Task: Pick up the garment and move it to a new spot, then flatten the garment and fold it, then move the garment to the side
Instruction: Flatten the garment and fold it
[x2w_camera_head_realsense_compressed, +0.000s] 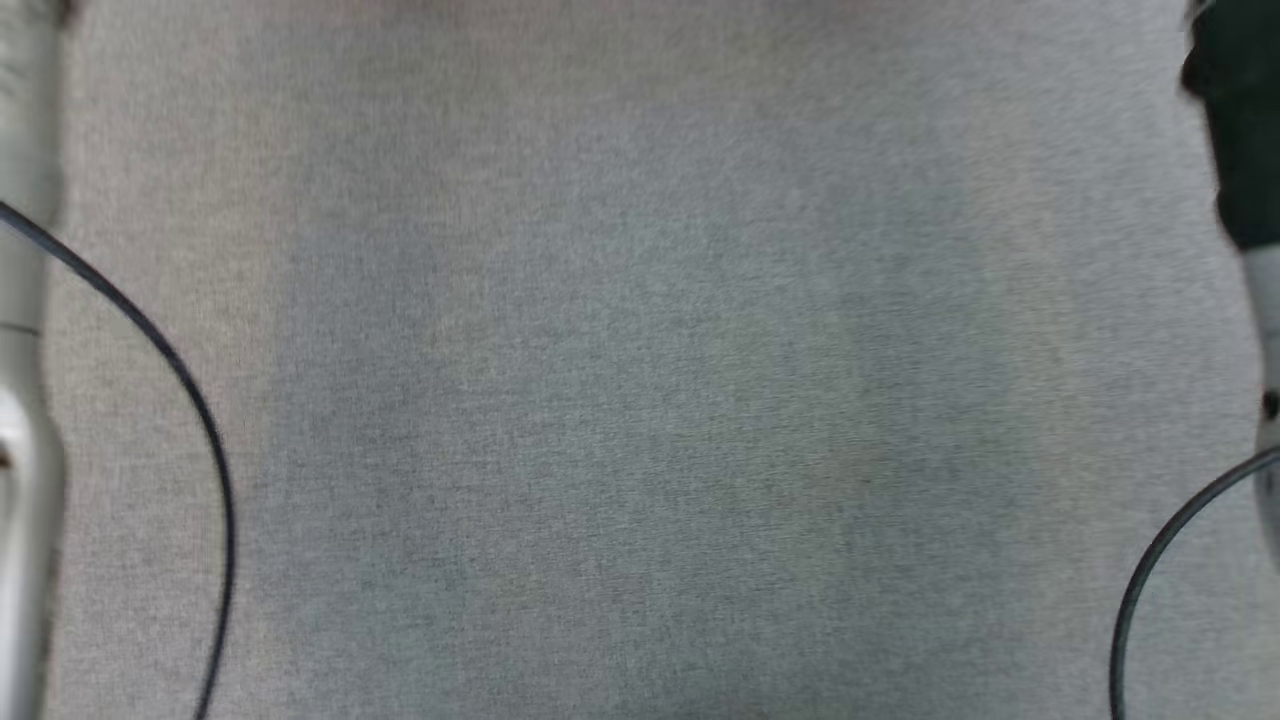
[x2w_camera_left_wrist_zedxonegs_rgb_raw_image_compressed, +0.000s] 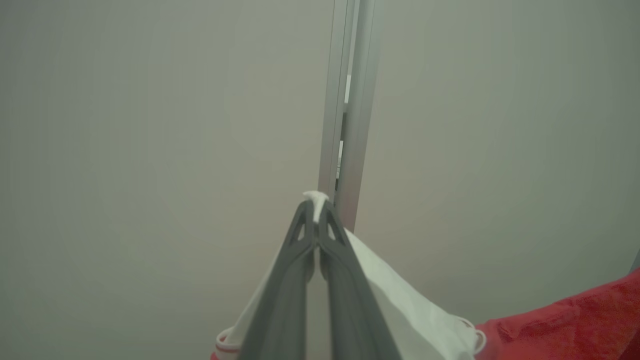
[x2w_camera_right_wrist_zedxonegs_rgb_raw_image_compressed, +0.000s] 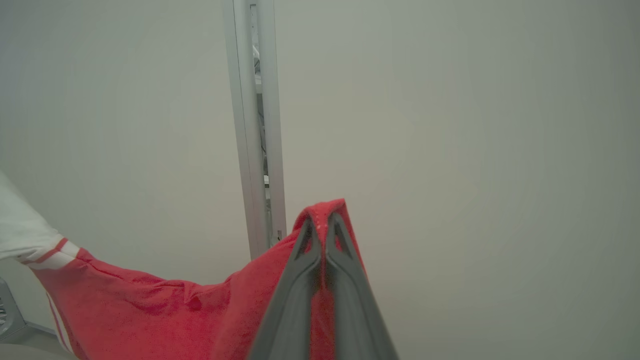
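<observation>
Garment (x2w_camera_right_wrist_zedxonegs_rgb_raw_image_compressed: 150, 310) hangs mid-air, its white part pinched in the closed left claw (x2w_camera_left_wrist_zedxonegs_rgb_raw_image_compressed: 315, 207), its red edge in the closed right claw (x2w_camera_right_wrist_zedxonegs_rgb_raw_image_compressed: 324, 220), low centre of each wrist view; carrying step, I'd say, and next comes lowering it flat onto the table (x2w_camera_head_realsense_compressed: 640, 400).

Grey bench (x2w_camera_head_realsense_compressed: 640, 400), pale wall (x2w_camera_left_wrist_zedxonegs_rgb_raw_image_compressed: 150, 125), metal post (x2w_camera_left_wrist_zedxonegs_rgb_raw_image_compressed: 347, 100).
The woven bench surface spans the head view; the silvery post stands upright against the wall, upper middle of each wrist view.
</observation>
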